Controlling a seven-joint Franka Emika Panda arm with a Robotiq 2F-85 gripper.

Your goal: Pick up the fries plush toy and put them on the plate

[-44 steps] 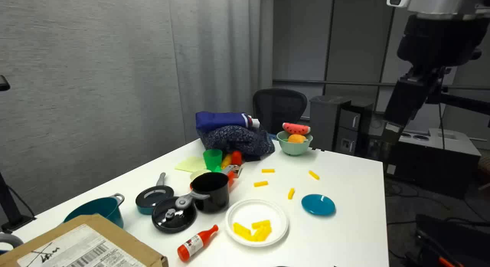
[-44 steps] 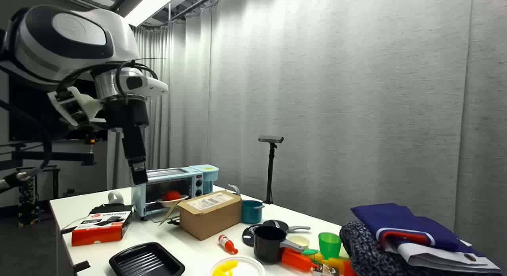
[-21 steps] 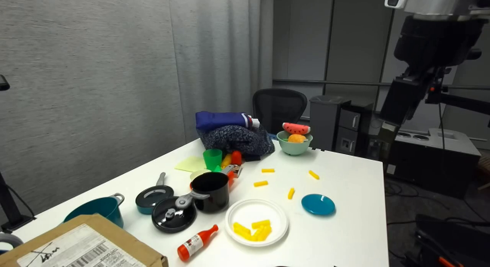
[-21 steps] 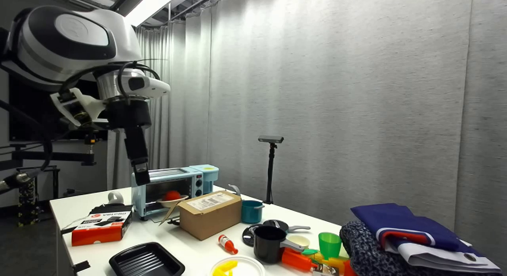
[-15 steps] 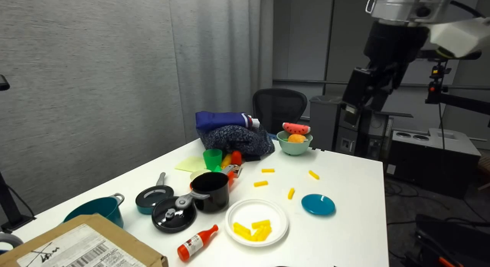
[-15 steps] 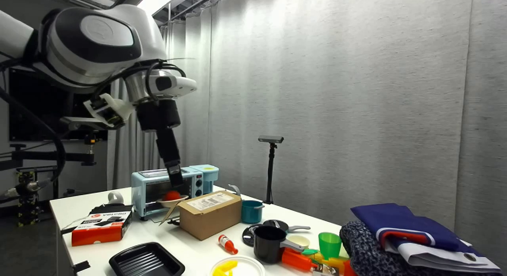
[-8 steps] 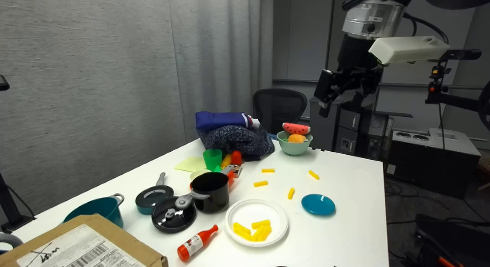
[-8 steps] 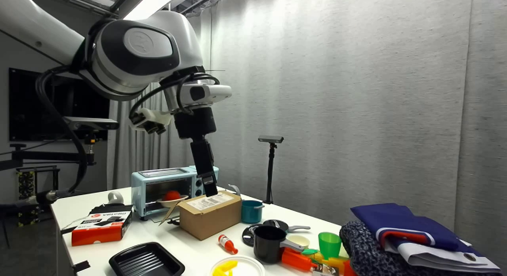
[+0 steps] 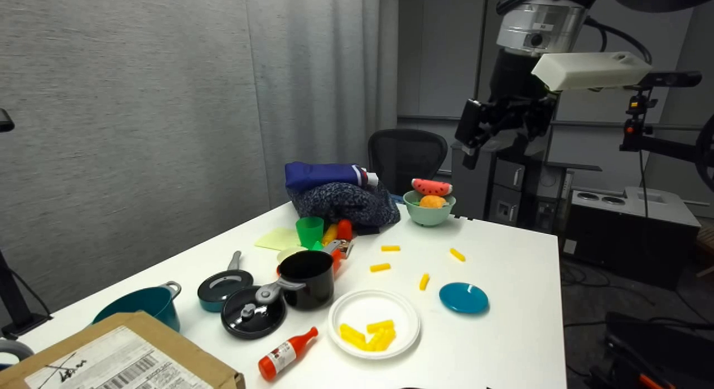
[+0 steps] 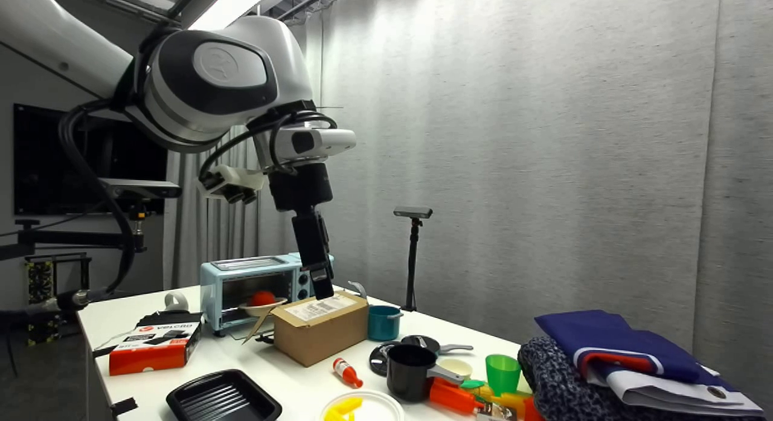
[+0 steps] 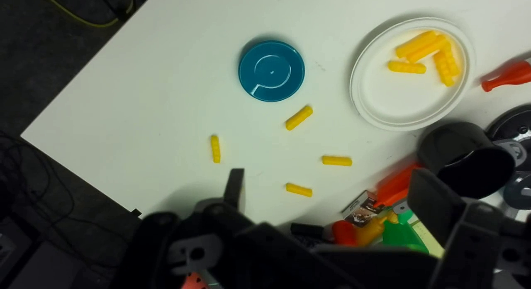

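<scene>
The fingers (image 11: 433,204) stand wide apart, holding nothing. Below them, some fries (image 11: 407,67) lie on the plate (image 11: 398,94), four loose outside it; two loose fries (image 11: 337,161) point lengthwise nearly from finger to finger, so probably a turn is needed.

Grey curtains (image 10: 513,137), black chair (image 9: 407,150) — bright overhead light (image 10: 234,7) — dark floor (image 10: 51,376).
</scene>
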